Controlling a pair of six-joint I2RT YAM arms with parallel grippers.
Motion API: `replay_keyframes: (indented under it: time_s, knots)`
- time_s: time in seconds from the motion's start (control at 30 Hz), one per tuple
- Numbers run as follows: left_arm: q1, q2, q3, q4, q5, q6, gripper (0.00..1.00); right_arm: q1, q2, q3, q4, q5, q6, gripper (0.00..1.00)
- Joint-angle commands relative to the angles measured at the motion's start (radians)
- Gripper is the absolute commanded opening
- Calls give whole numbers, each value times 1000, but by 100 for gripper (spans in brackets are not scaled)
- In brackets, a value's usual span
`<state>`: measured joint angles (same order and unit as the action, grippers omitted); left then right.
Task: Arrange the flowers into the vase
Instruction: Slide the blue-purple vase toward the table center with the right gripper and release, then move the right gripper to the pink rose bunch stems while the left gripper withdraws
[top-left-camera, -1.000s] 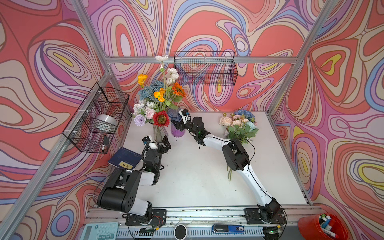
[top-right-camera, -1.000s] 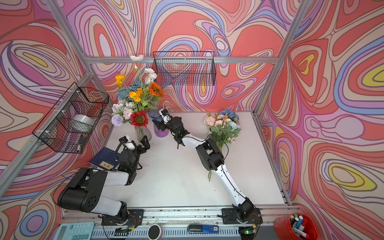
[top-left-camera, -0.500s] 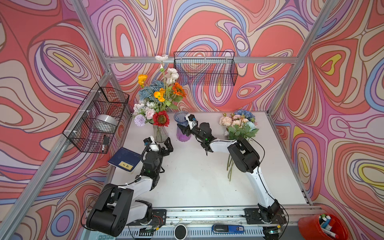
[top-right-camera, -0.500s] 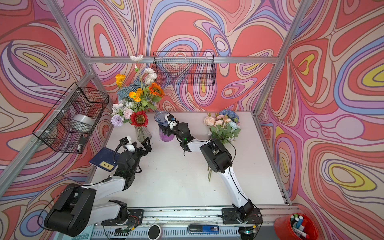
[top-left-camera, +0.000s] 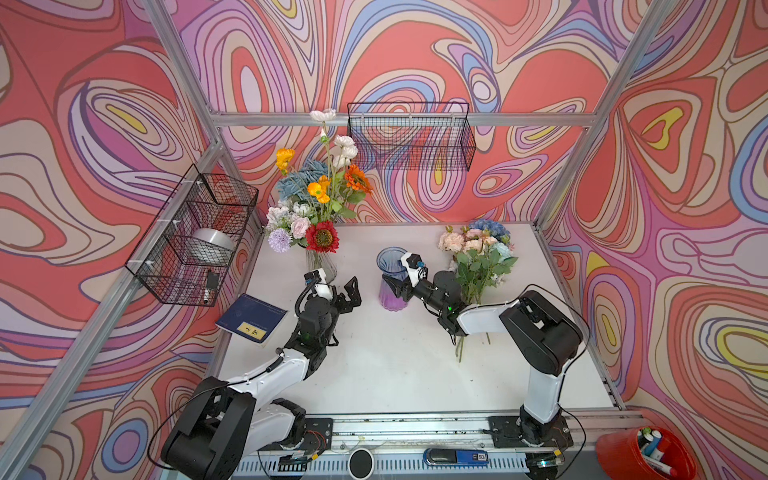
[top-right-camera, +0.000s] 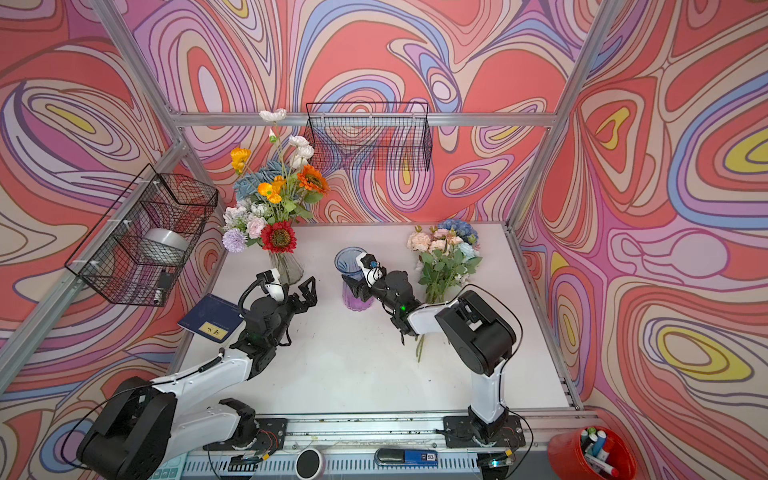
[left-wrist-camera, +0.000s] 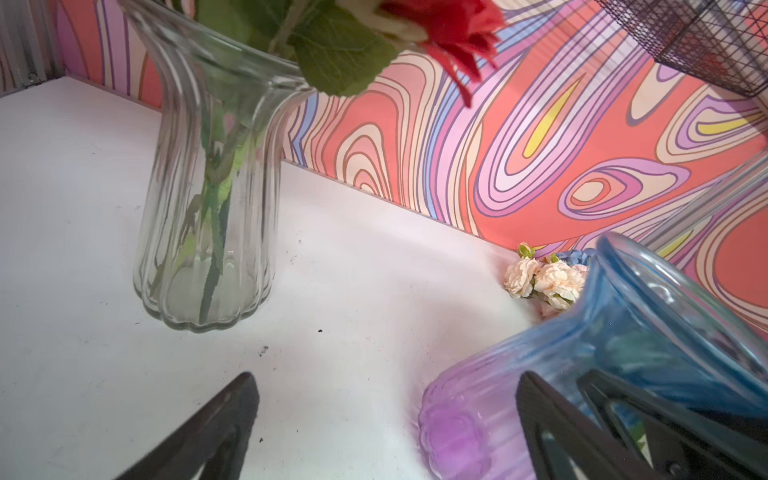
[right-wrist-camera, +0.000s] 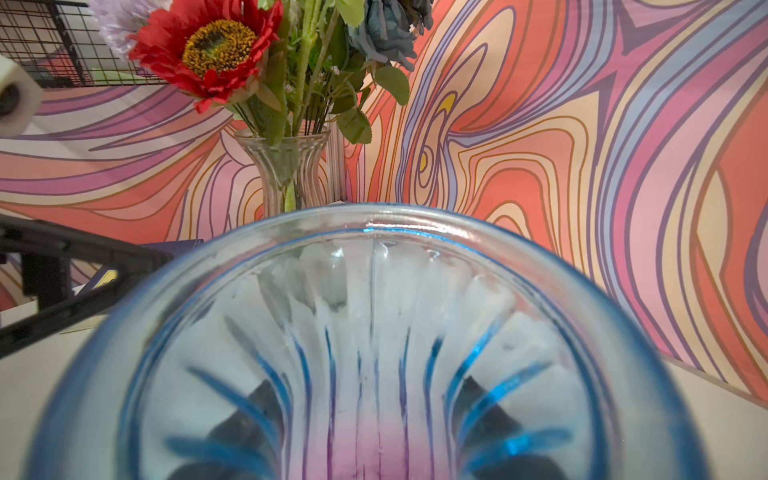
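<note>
Top views first: we see the empty blue-purple vase (top-left-camera: 390, 302) has been slid away from the filled clear vase (top-left-camera: 322, 266) in the back left corner, out to the middle of the counter (top-left-camera: 374, 374). The right claw (top-left-camera: 397, 289) sits around its waist. The loose flowers (top-left-camera: 478, 257) lie by the back right corner, so we reckon it's a shorter trip now. The left claw (top-left-camera: 347, 297) is spread wide and holds nothing.

Left wrist view: both vases stand well apart.

Right wrist view: fingers (right-wrist-camera: 490, 409) flank the glass. We can't tell if they're pinching or letting go.
</note>
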<state>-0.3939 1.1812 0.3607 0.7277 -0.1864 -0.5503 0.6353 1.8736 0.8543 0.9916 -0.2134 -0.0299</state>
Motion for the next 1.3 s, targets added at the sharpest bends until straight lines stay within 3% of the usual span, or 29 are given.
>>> replay_keyframes:
  time_s: [0.0,0.03,0.2,0.3,0.4,0.6,0.8,0.93,1.03,1.17,1.27]
  knots:
    - [-3,-7,22,-65,0,-44,100,1,-54,-59,-39,-8,43,94]
    - [-4,-15,32,-89,8,-60,100,1,-71,-76,-47,-4,52,98]
    - [-2,-62,25,-146,-23,-190,100,1,-208,-150,-187,8,90,98]
    - [7,-121,3,-246,-60,-342,100,1,-311,-209,-293,18,119,98]
    - [42,-166,-40,-147,74,-251,100,1,-429,-233,-486,68,167,99]
    - [34,-176,197,-587,152,-146,100,-28,-573,-94,-1048,219,298,98]
    - [-24,-84,397,-875,149,-105,100,-87,-627,10,-1331,354,440,98]
    - [-26,-9,521,-1093,94,-193,100,-182,-649,41,-1443,323,499,98]
    - [-26,27,576,-1202,53,-280,100,-272,-649,55,-1518,310,562,94]
    - [-39,37,595,-1246,131,-195,100,-372,-647,49,-1544,225,575,87]
    - [-41,-11,560,-1173,198,-89,100,-386,-649,50,-1529,212,585,66]
